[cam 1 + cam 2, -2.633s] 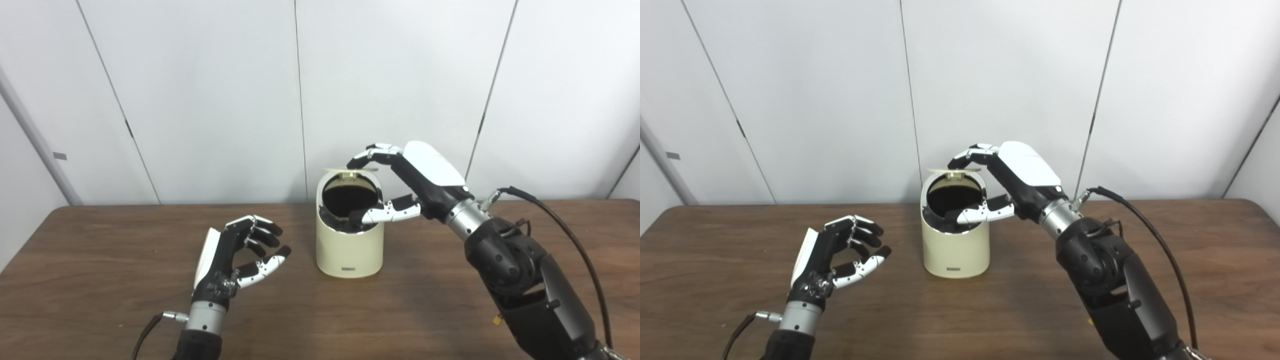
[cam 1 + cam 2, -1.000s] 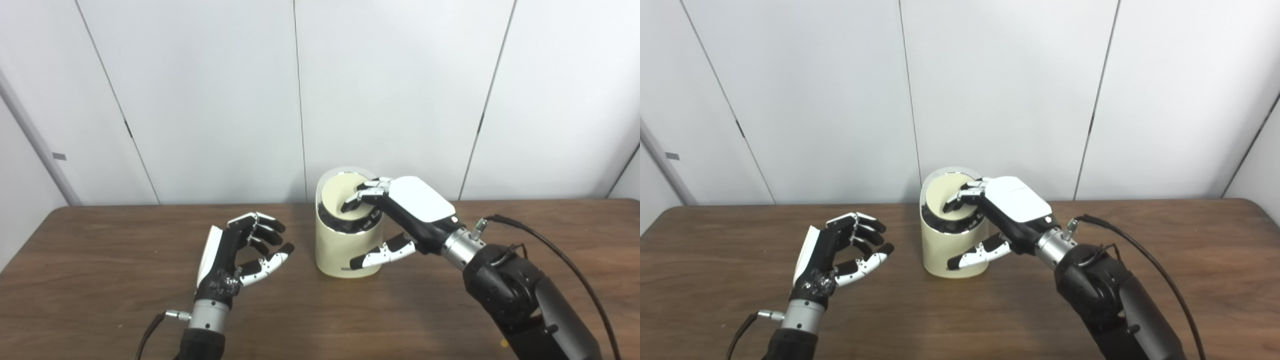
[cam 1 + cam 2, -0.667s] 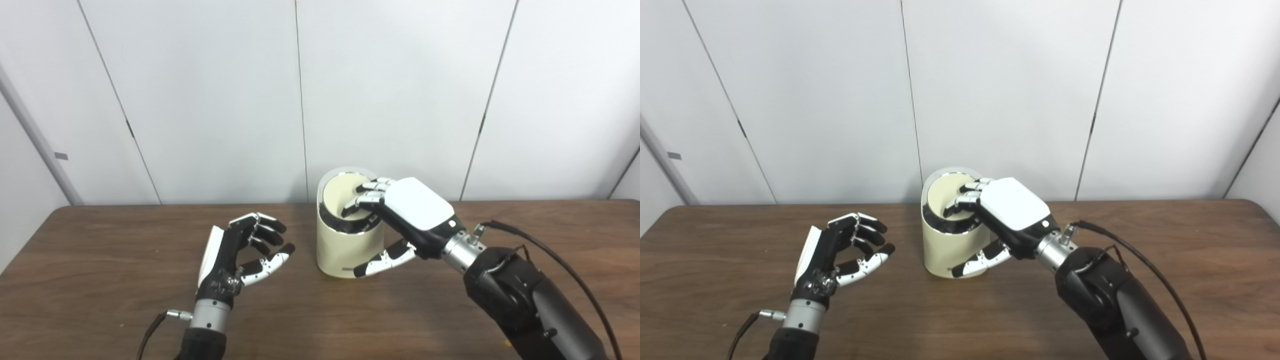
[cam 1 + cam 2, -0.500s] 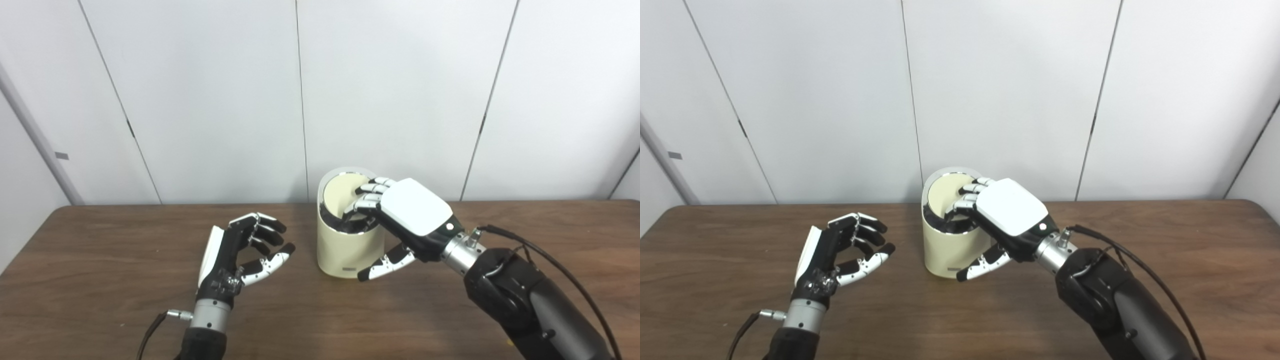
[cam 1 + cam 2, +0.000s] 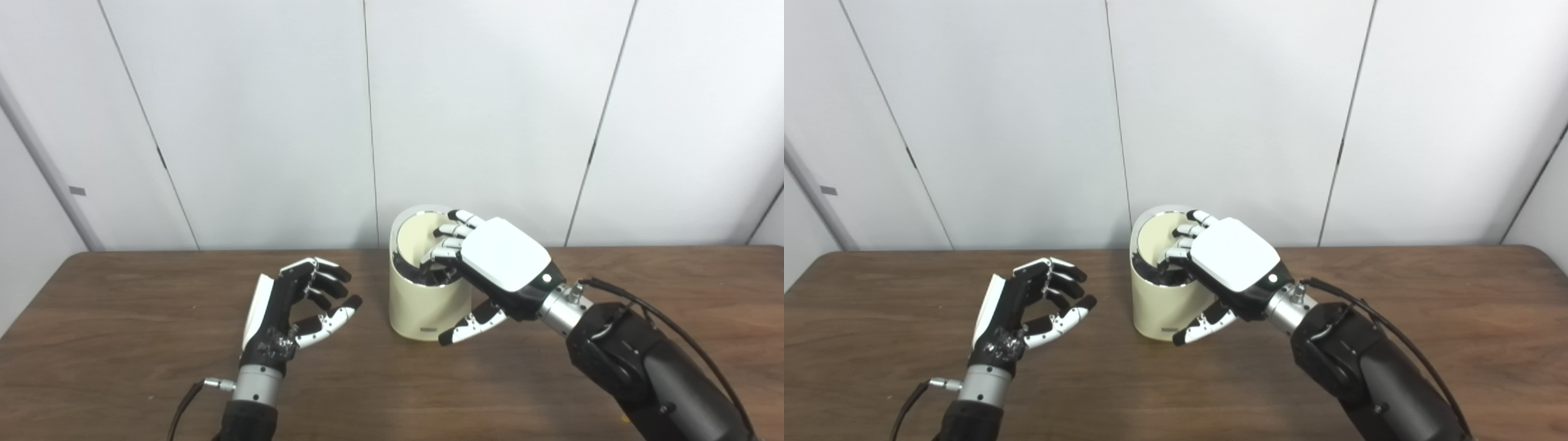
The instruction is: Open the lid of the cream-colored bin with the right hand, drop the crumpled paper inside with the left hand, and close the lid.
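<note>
The cream-colored bin (image 5: 1164, 306) stands on the wooden table (image 5: 1427, 318) with its lid (image 5: 1154, 240) down. The right hand (image 5: 1234, 254) lies over the bin's right rim, fingers (image 5: 1185, 231) spread above the lid, perhaps touching it. The left hand (image 5: 1026, 312) hovers apart, empty, fingers loosely curled.

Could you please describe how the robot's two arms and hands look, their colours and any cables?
Both hands, the left hand and the right hand, have a glossy white back plate, black fingers with white and silver segments, and a silver metal wrist ring. The right arm is bulky dark grey with a black cable looping along it. A thin black cable leaves the left wrist.
</note>
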{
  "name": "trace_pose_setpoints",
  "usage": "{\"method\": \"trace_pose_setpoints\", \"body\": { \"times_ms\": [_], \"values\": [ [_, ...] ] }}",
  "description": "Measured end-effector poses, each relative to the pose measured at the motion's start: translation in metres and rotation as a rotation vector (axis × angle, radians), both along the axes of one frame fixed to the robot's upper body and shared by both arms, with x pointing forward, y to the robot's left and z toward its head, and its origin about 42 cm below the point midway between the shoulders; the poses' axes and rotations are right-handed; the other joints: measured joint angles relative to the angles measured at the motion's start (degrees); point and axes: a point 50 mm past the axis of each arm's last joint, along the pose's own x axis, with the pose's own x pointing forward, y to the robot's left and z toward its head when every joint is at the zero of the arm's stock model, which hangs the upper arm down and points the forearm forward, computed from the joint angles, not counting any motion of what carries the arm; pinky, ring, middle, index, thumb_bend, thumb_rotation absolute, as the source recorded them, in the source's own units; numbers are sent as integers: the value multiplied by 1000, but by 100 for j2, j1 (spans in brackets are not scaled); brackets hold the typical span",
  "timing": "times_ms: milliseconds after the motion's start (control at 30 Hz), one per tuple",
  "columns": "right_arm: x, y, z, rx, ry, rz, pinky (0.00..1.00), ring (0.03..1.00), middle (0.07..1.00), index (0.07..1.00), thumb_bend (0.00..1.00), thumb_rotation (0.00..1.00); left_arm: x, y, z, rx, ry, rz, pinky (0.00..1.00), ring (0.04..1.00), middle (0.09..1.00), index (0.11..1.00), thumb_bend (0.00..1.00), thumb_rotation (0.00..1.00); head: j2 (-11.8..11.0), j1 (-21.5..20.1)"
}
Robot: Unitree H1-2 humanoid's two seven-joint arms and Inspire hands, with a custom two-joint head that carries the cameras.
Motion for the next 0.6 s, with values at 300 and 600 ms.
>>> {"method": "trace_pose_setpoints", "body": {
  "times_ms": [300,600],
  "values": [
    [1,-3,1,41,44,-8,922,854,695,685,679,490,0,0,0,-6,3,-5,426,530,481,528,513,0,18,9],
    [3,-12,0,282,286,-51,869,842,706,696,646,502,-1,0,0,-6,3,-8,431,534,482,528,513,0,26,-9]
  ]
}}
